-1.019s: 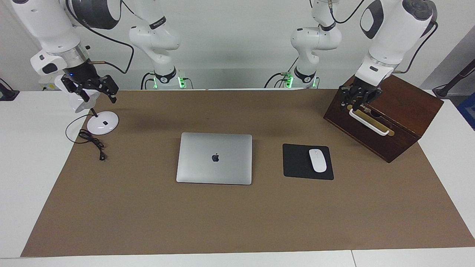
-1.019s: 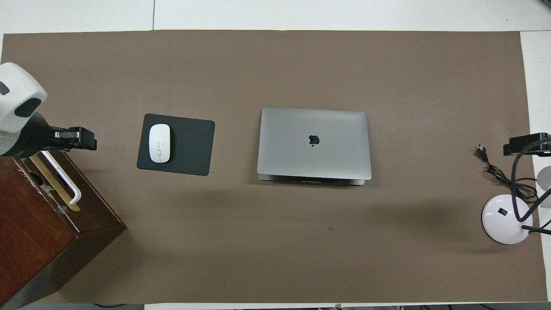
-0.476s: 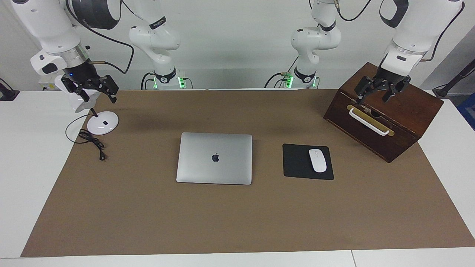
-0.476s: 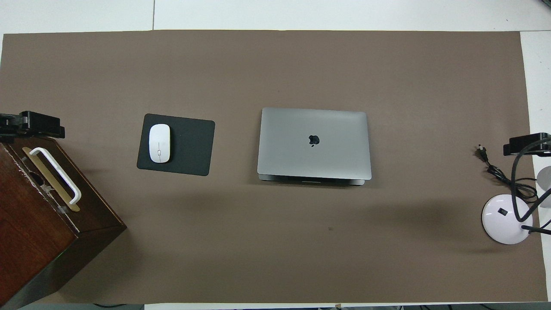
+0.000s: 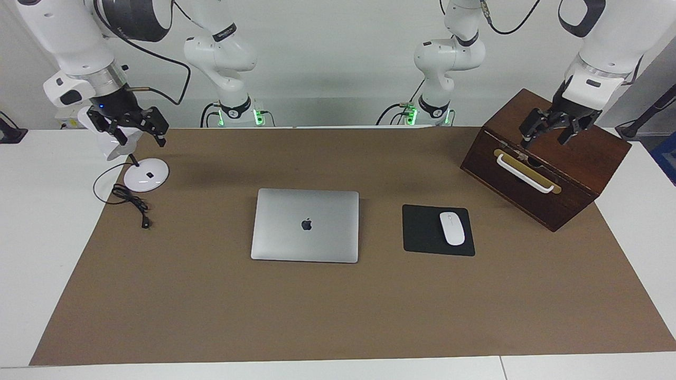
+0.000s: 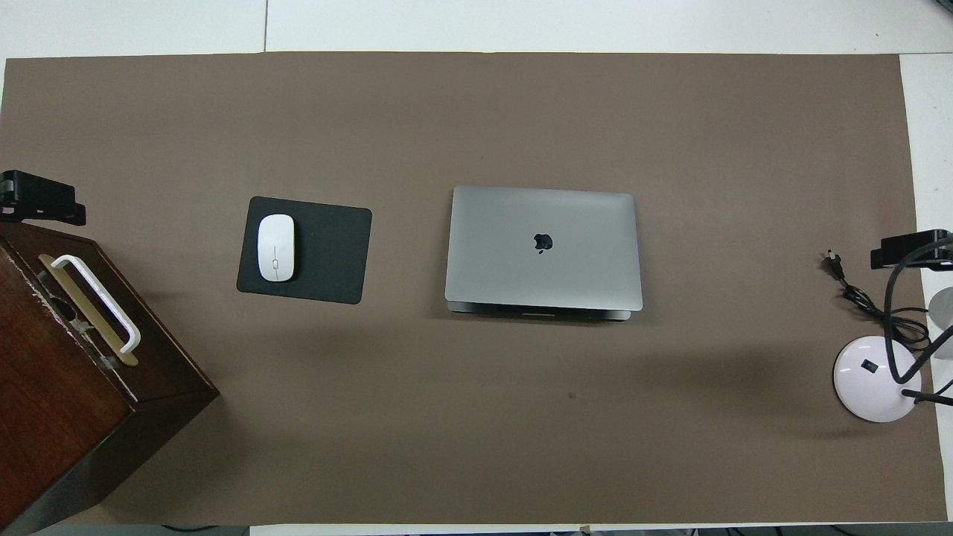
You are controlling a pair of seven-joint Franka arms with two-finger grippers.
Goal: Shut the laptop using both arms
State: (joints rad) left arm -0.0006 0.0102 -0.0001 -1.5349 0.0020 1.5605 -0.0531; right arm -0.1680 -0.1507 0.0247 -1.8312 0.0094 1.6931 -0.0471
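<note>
Facing view, read from its left edge to its right. The right gripper point(image 5: 138, 128) hangs in the air over the head of a white desk lamp point(image 5: 146, 175), its fingers spread apart and holding nothing. The lamp's round base sits on the brown mat point(image 5: 211, 311) at the right arm's end of the worktop point(image 5: 31, 221), with a black cord point(image 5: 129, 199) coiled beside it.

At the middle of the mat lies the laptop point(image 5: 305, 225), silver-grey, its lid down flat with the logo showing on top. In the overhead view a thin strip of its base shows under the lid edge nearest the robots.

Beside the laptop, toward the left arm's end, is a black mouse pad point(image 5: 425, 232) with a white mouse point(image 5: 452, 228) resting on it.

Next comes a dark wooden box point(image 5: 575, 163) with a white handle point(image 5: 525, 173) on a brass plate, set at an angle on the corner of the mat. The left gripper point(image 5: 552, 134) is raised over the top of this box, fingers spread and empty, clear of the handle.
</note>
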